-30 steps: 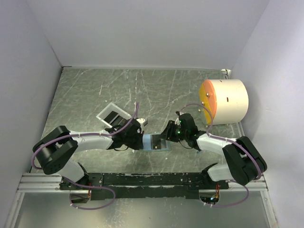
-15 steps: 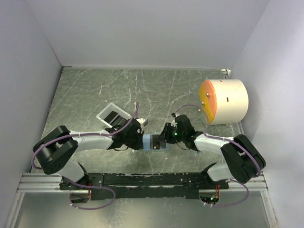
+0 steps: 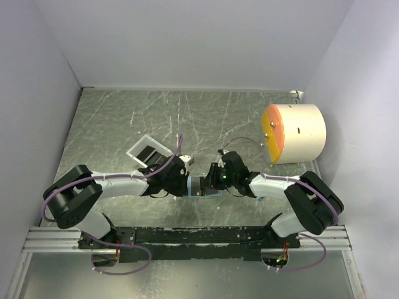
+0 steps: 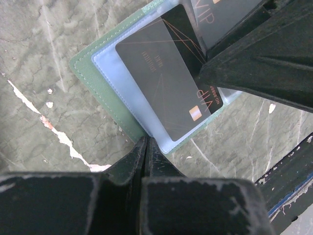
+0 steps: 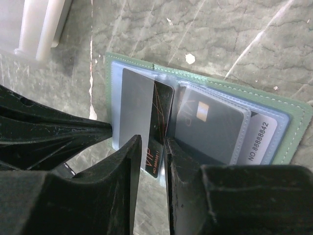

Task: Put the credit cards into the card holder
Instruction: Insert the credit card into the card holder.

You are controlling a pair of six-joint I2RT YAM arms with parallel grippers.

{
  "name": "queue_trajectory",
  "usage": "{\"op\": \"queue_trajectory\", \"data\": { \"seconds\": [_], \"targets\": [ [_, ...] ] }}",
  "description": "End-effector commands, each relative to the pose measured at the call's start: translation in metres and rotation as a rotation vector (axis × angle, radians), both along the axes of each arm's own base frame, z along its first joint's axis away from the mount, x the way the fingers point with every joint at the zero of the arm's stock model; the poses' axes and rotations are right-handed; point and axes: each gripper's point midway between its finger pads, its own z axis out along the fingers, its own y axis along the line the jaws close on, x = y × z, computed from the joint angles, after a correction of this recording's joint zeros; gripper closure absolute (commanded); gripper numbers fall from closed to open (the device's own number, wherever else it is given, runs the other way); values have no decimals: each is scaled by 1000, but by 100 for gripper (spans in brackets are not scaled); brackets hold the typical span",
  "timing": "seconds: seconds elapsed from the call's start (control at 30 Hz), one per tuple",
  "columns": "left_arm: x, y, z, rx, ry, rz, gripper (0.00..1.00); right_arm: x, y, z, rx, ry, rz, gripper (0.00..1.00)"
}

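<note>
Clamps card holder [image 4: 93, 88] in left gripper [image 4: 146, 143]; cannot tell hold of right gripper [image 5: 152, 144] on black card [image 4: 156, 83]; risks jamming it askew at pocket mouth.

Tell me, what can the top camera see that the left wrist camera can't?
Only the top camera shows the whole left arm and right arm, the white tray with something dark inside, and the round drum with its orange face. Only the left wrist camera shows small details: the black card with its gold chip and VIP lettering, and the left gripper pinched shut on a green edge. Both show the card holder lying open on the table.
</note>
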Motion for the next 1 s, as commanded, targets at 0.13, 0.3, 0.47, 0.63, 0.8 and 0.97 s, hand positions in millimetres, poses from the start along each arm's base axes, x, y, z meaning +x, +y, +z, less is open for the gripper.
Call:
{"op": "queue_trajectory", "data": {
  "seconds": [0.13,0.3,0.47,0.63,0.8,0.97],
  "targets": [
    [-15,9,-19,69,46,-12,93,14,6,3,-15,-42,-2,74],
    [-14,8,-18,68,44,-11,93,10,14,6,16,-45,27,73],
    [-15,8,-19,68,47,-12,93,7,17,5,22,-41,38,73],
    [-14,6,-16,65,42,-13,93,7,18,3,23,-40,42,72],
    [-14,5,-16,63,39,-12,93,8,20,4,27,-45,54,71],
    [-14,5,-17,67,42,-13,93,8,21,4,32,-46,58,71]
  ]
}}
